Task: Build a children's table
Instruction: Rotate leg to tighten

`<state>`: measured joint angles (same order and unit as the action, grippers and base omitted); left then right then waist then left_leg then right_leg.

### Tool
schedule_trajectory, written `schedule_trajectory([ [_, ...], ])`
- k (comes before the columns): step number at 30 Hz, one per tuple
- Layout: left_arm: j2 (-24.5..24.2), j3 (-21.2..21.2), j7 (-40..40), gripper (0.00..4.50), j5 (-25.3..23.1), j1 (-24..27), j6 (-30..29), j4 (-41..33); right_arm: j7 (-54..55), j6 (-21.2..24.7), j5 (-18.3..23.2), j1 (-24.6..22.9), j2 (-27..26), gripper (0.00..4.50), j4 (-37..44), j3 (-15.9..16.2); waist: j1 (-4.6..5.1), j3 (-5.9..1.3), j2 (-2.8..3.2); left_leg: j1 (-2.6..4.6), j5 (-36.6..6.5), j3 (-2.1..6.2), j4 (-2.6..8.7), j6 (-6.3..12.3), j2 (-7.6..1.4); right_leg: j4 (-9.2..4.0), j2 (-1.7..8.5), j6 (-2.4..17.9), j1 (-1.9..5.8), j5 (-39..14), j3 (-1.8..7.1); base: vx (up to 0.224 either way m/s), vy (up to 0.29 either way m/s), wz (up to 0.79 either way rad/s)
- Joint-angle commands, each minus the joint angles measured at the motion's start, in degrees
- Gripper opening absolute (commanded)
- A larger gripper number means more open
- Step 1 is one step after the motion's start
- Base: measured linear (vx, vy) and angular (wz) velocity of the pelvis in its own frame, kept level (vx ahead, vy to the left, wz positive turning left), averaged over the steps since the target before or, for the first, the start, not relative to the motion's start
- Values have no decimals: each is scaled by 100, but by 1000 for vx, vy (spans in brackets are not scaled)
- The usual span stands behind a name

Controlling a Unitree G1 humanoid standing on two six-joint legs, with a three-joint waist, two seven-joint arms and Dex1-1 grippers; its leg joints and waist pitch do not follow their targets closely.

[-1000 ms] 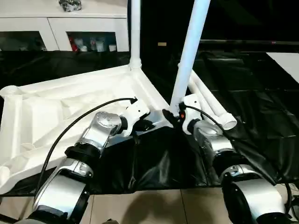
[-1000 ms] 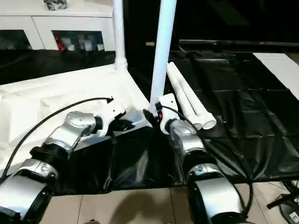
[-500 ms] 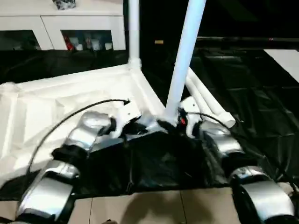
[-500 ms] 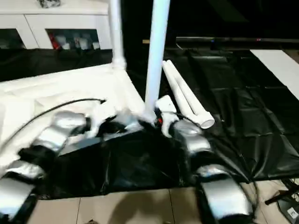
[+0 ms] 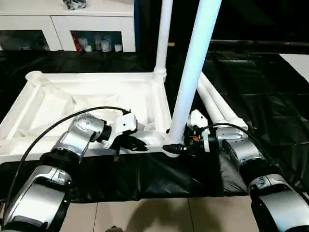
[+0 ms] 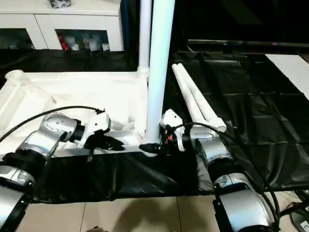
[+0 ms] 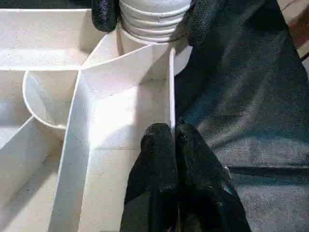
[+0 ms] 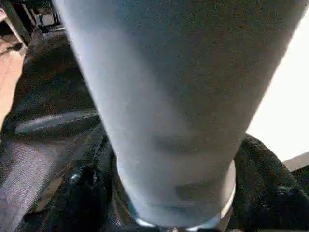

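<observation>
The right end effector [image 5: 173, 147] grips a leg [image 5: 193, 77] whose top is cut off.

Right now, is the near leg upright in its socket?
Upright: near leg rises from the tabletop's corner socket, right gripper at its base.

White table top [image 5: 91, 96] and legs [image 5: 193, 77] — black sheet [image 5: 270, 87]

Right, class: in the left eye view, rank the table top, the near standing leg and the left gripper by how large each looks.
1. Table top, largest.
2. Near standing leg; it's close to the camera, so it looks bigger than it is.
3. Left gripper, smallest.
</observation>
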<state>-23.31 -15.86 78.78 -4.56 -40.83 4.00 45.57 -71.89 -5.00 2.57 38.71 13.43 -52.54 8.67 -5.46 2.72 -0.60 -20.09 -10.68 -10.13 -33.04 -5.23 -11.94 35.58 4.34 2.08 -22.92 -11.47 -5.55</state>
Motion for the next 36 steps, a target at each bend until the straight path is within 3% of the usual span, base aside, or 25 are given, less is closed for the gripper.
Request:
schedule_trajectory([
  [1, 154, -133, -38, 0, 8, -55, 32, -63, -354, 114, -64, -106, -295, 291, 90, 329, -5, -348, 12, -4, -869, 16, 334, 418, -192, -414, 442, 1330, 345, -734, 349, 0, 0, 0],
  [4, 185, -99, -116, 0, 12, -33, -36, -92, -207, 128, -49, -121, -352, 280, 66, 266, -3, -349, 16, -2, -854, 18, 336, 404, -193, -410, 437, 1319, 342, -733, 347, 0, 0, 0],
  [6, 325, 16, -563, 0, -13, -22, -320, -142, 717, 184, -48, -39, -538, 277, -171, -3, 3, -340, 18, -6, -872, 19, 341, 367, -189, -420, 443, 1297, 338, -831, 347, 0, 0, 0],
  [9, 604, 116, -1334, 0, -96, -48, -715, -209, 2411, 251, -190, 141, -792, 275, -607, -281, 45, -293, 27, 34, -1224, 41, 378, 146, -173, -530, 473, 1081, 299, -1775, 349, 0, 0, 0],
  [11, 704, 148, -1554, 0, -115, -62, -838, -221, 2884, 291, -197, 187, -869, 275, -716, -365, 93, -281, 21, 39, -1372, 73, 408, -5, -169, -572, 475, 896, 288, -2279, 345, 0, 0, 0],
  [16, 1160, 295, -2477, 0, -163, -153, -1219, -236, 4258, 477, -101, 353, -1176, 274, -1036, -667, 115, -311, 40, 43, -1255, 52, 387, 28, -165, -543, 453, 988, 274, -1767, 373, 0, 0, 0],
  [18, 1407, 329, -2806, 0, -172, -207, -1324, -223, 4730, 488, -101, 439, -1337, 274, -1147, -746, 108, -320, 9, 19, -1122, 33, 370, 117, -144, -532, 442, 1016, 288, -1518, 367, 0, 0, 0],
  [21, 1500, 306, -2700, 0, -113, -200, -1296, -252, 4669, 330, -134, 483, -1449, 274, -1143, -750, 69, -345, 5, -8, -888, 28, 353, 230, -136, -495, 435, 1022, 312, -1168, 362, 0, 0, 0],
  [23, 1410, 231, -2577, 0, -176, -188, -1155, -228, 4452, 233, -108, 483, -1420, 344, -1110, -766, 60, -348, 20, -3, -871, 29, 358, 279, -146, -478, 432, 1084, 312, -952, 359, 0, 0, 0],
  [25, 1276, 178, -2373, 0, -209, -148, -1010, -236, 4185, 190, -62, 509, -1334, 347, -1117, -784, 70, -349, 27, -15, -870, 31, 359, 303, -144, -463, 429, 1125, 326, -828, 356, 0, 0, 0],
  [26, 1179, 132, -2264, 0, -240, -123, -919, -233, 3980, 179, -76, 504, -1247, 372, -1086, -746, 82, -352, 24, -22, -878, 35, 359, 325, -149, -453, 434, 1148, 336, -770, 355, 0, 0, 0],
  [30, 975, 41, -1985, 0, -258, -36, -756, -298, 3637, 79, -178, 496, -1036, 400, -1051, -615, 97, -366, 49, -11, -758, 28, 342, 383, -160, -413, 429, 1295, 345, -419, 351, 0, 0, 0],
  [36, 576, -27, -1123, 0, -121, 100, -483, -438, 1800, -259, -179, 256, -500, 400, -645, -249, 47, -372, 49, -17, -696, 1, 314, 553, -187, -368, 422, 1443, 353, -104, 338, 0, 0, 0],
])
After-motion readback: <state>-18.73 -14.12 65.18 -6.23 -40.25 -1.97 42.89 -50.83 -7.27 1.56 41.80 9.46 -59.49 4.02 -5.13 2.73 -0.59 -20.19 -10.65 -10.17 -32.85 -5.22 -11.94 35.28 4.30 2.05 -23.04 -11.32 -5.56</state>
